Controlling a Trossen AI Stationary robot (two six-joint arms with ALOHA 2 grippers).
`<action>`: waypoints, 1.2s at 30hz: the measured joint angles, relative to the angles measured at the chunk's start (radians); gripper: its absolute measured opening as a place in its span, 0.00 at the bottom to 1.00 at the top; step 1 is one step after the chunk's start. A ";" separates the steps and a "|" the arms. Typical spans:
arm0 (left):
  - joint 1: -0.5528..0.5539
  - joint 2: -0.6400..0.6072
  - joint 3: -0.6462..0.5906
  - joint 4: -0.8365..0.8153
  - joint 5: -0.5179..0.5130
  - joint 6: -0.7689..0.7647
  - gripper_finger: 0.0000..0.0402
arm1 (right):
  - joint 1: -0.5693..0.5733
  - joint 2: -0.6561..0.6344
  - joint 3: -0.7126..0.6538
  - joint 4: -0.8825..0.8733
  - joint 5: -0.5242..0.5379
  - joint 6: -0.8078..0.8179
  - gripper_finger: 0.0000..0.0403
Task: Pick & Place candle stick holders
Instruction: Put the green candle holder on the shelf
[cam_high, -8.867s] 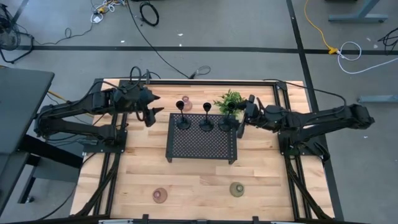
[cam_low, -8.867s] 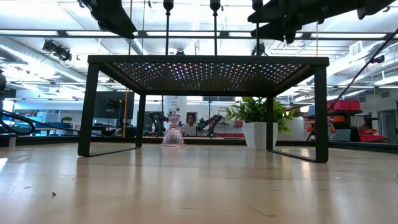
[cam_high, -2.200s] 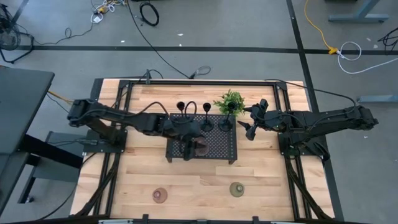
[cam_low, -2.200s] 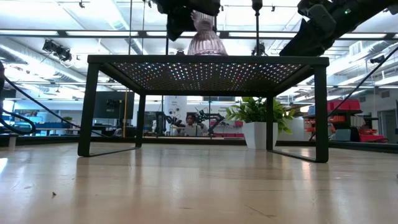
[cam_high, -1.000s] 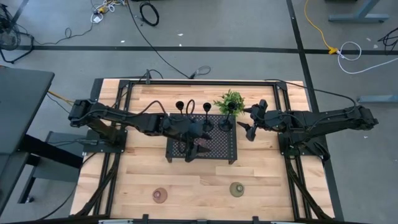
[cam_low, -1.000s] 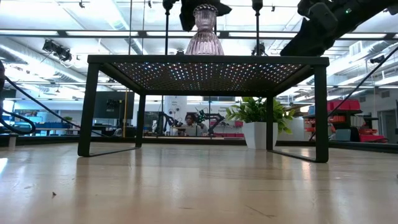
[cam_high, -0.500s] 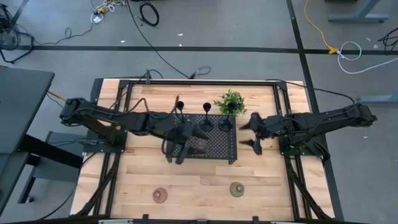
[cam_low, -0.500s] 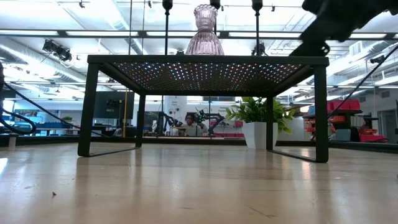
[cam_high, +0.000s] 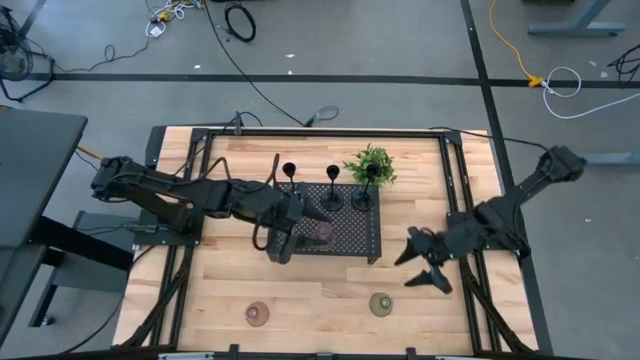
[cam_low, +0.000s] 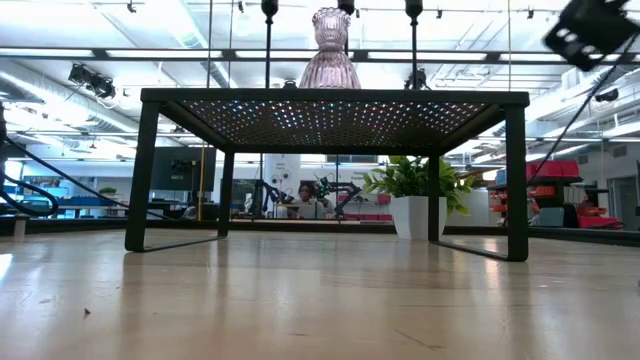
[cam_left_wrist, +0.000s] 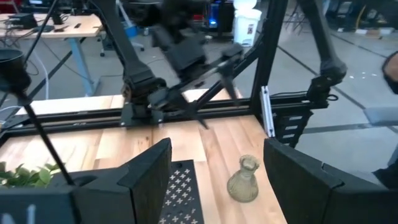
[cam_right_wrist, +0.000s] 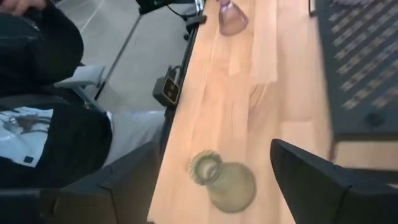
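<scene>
A pinkish squat holder (cam_high: 322, 234) stands upright by its base on the black perforated tray (cam_high: 350, 240); it also shows in the low view (cam_low: 330, 52). Three black stemmed holders (cam_high: 332, 196) stand along the tray's far edge. An olive-green holder (cam_high: 380, 304) and a second pinkish one (cam_high: 257, 314) stand on the table near the front edge. My left gripper (cam_high: 299, 231) is open and empty, just left of the pinkish holder on the tray. My right gripper (cam_high: 425, 264) is open and empty, up and to the right of the olive-green holder (cam_right_wrist: 224, 180).
A small leafy plant (cam_high: 370, 162) stands behind the tray's far right corner. Bare wood lies between the tray and the front edge. A person in dark clothes (cam_right_wrist: 43, 118) shows beside the table in the right wrist view.
My left gripper has set the pinkish holder on the tray and is still right beside it; the holder stays upright on the tray. My right gripper has swung from beside the tray's right end toward the near edge, toward the olive-green holder.
</scene>
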 joint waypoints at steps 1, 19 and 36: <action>0.000 0.000 0.000 -0.002 -0.004 0.000 0.63 | 0.035 0.015 0.000 0.007 0.034 0.026 0.76; -0.005 0.000 0.000 -0.003 -0.005 -0.058 0.63 | 0.390 0.497 0.000 0.209 0.466 0.415 0.76; -0.004 0.000 0.000 -0.011 -0.006 -0.139 0.63 | 0.407 0.753 -0.001 0.471 0.681 0.356 0.76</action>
